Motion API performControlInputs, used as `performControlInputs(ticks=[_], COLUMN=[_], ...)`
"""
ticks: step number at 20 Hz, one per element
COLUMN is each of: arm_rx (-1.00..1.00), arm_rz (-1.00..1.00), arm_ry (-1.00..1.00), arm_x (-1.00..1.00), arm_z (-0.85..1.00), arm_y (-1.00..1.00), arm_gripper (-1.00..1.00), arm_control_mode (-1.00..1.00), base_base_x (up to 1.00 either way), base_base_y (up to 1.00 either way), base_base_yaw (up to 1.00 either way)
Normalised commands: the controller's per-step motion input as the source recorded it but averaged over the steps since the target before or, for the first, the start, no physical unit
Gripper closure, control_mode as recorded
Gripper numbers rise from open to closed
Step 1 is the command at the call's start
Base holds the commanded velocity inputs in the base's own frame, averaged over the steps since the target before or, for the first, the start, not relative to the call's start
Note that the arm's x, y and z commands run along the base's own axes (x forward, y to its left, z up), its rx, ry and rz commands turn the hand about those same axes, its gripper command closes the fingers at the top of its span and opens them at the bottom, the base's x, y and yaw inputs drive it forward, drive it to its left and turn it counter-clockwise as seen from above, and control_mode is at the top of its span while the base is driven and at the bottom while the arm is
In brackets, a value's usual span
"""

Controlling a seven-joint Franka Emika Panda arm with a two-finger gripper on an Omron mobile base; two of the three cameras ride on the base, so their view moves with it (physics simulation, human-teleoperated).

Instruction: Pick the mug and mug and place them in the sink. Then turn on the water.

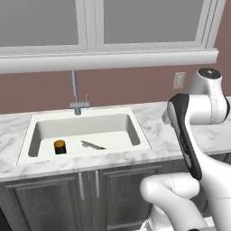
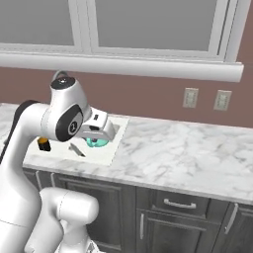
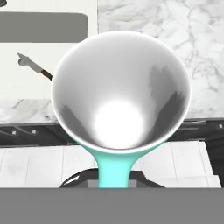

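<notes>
the gripper (image 2: 97,140) is clamped nearly shut on the teal mug (image 2: 96,143), held above the sink's (image 1: 28,135) 3 o'clock rim. the black mug (image 1: 60,146) stands in the basin at 8 o'clock, a knife (image 1: 92,145) beside it.

Sink (image 1: 135,131) floor mostly bare. Black mug (image 1: 59,146) stands at front left of it. Knife (image 1: 92,145) lies near middle, just right of black mug, not touching. Right third of floor free. Tap (image 1: 76,95) sticks up behind back rim, near its middle. Counter (image 2: 188,148) right of sink wide and bare. Teal mug (image 2: 97,142) hangs over sink's right edge.
</notes>
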Motion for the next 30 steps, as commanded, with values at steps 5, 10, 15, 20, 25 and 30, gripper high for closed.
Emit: performControlInputs(ticks=[5, 10, 15, 20, 25, 30], arm_rx=[0.0, 0.0, 0.0, 0.0, 0.0, 0.0], arm_rz=[0.0, 0.0, 0.0, 0.0, 0.0, 0.0], arm_ry=[0.0, 0.0, 0.0, 0.0, 0.0, 0.0], arm_x=[0.0, 0.0, 0.0, 0.0, 0.0, 0.0], arm_z=[0.0, 0.0, 0.0, 0.0, 0.0, 0.0], arm_y=[0.0, 0.0, 0.0, 0.0, 0.0, 0.0], arm_gripper=[1.0, 1.0, 1.0, 1.0, 1.0, 1.0], arm_control_mode=[1.0, 1.0, 1.0, 1.0, 1.0, 1.0], base_base_x=[0.03, 0.13, 0.28, 0.34, 0.37, 0.28], base_base_y=[0.5, 0.56, 0.42, 0.38, 0.38, 0.36], base_base_yaw=[-0.11, -0.12, -0.1, -0.06, -0.03, 0.0])
